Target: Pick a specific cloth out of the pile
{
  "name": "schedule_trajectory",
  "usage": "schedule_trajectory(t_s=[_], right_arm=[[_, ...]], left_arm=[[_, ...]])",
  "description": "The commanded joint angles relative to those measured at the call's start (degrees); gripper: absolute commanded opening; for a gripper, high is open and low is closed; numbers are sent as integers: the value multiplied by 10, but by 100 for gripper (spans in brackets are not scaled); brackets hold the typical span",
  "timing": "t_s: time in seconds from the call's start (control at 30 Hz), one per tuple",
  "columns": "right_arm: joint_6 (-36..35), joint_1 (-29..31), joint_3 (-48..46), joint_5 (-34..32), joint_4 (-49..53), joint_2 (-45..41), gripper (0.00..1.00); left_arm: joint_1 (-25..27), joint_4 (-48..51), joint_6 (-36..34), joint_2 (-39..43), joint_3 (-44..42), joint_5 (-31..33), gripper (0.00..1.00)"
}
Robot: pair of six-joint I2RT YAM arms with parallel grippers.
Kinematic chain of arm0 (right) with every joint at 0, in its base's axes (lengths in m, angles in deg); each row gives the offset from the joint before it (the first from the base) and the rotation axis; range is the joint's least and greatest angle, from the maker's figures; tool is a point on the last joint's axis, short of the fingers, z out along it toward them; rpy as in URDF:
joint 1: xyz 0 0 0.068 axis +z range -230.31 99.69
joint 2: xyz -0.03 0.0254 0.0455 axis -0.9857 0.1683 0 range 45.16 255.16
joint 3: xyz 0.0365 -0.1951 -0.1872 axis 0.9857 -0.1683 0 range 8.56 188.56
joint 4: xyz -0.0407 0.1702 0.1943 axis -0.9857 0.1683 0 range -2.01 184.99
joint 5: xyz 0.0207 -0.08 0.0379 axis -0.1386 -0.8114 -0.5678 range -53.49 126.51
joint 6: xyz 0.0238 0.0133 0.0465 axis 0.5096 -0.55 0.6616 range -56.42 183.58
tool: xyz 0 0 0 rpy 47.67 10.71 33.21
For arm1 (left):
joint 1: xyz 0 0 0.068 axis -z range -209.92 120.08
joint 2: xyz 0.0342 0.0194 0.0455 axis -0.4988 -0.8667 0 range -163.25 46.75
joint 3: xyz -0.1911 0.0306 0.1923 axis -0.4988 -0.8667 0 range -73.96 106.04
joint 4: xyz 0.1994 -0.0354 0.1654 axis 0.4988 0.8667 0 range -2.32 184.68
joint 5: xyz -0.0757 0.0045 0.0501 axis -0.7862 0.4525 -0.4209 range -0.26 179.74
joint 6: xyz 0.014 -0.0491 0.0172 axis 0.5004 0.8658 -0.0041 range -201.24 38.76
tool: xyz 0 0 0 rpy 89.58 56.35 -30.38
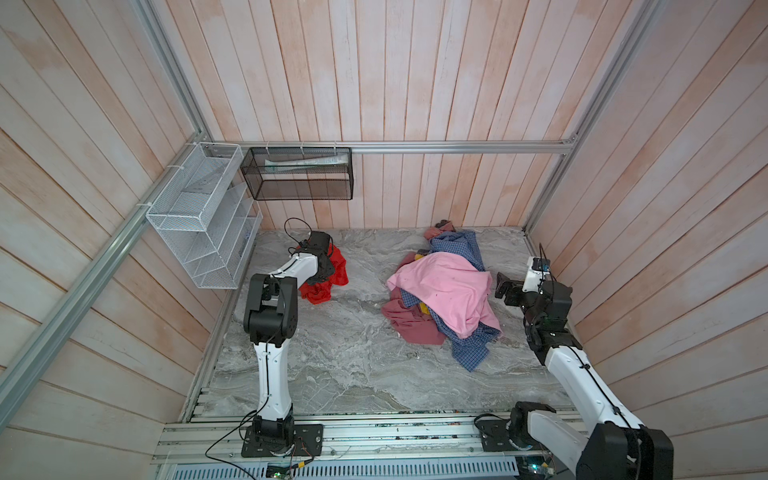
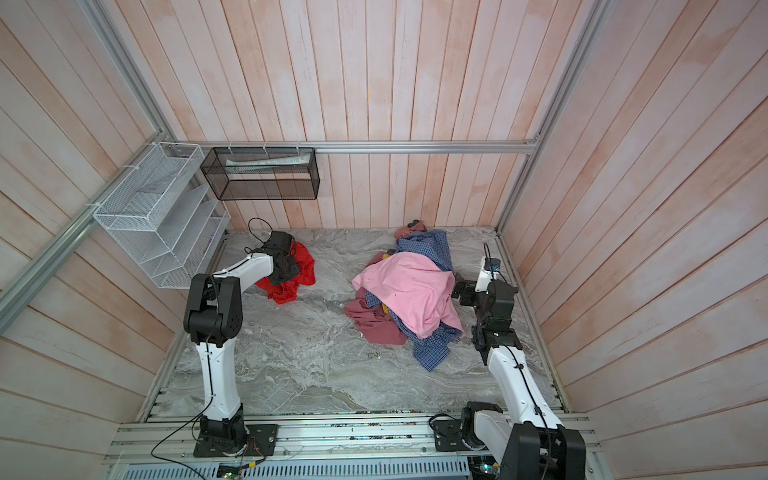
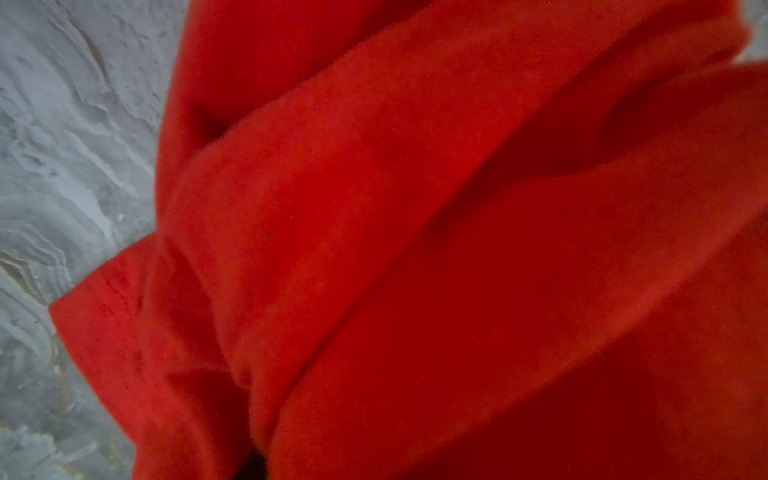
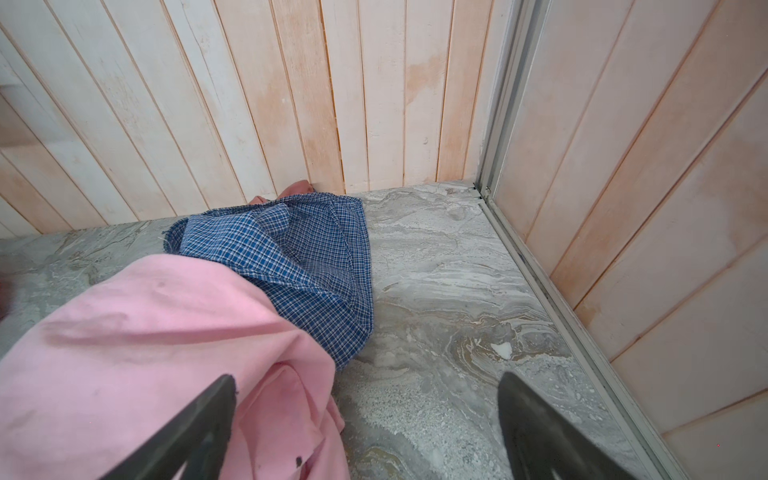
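Note:
The cloth (image 1: 334,276) (image 2: 302,266), bright red-orange, lies crumpled on the marble at the far left, apart from the pile. My left gripper (image 1: 326,268) (image 2: 286,269) points down into it, and its jaws are hidden in the folds. In the left wrist view the cloth (image 3: 415,249) fills nearly the whole picture. The pile (image 1: 444,286) (image 2: 407,286) sits at the right: a large pink cloth over blue checked shirts (image 4: 299,257), a maroon cloth (image 1: 409,324) and a bit of yellow (image 1: 424,308). My right gripper (image 1: 500,286) (image 4: 365,376) is open beside the pile's right edge, holding nothing.
A white wire rack (image 1: 199,216) and a black mesh basket (image 1: 297,172) hang at the back left corner. Wooden panel walls close three sides. The grey marble table (image 1: 353,353) lies between the cloth and the pile. An aluminium rail (image 1: 374,436) runs along the front.

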Motion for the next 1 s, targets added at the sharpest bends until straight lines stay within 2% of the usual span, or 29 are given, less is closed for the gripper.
schedule_trajectory(t_s=[0.0, 0.23, 0.4, 0.43, 0.67, 0.83, 0.97], right_arm=[[6, -3, 17, -18, -20, 12, 98], [7, -4, 15, -5, -33, 25, 98], [-3, -4, 11, 5, -29, 13, 98], [-6, -5, 8, 3, -31, 9, 98], [-9, -13, -27, -1, -48, -17, 98], [-14, -17, -31, -6, -59, -26, 98], [3, -25, -61, -12, -97, -35, 98]], left_arm=[[-7, 42, 5, 8, -62, -1, 55], [-9, 36, -7, 32, -60, -2, 72], [-9, 13, -10, 76, -74, 15, 90], [-10, 8, -9, 86, -79, 19, 99], [-9, -26, -7, 154, -130, 30, 100], [-9, -86, -11, 210, -199, 29, 100], [-10, -167, -25, 249, -256, -33, 100]])
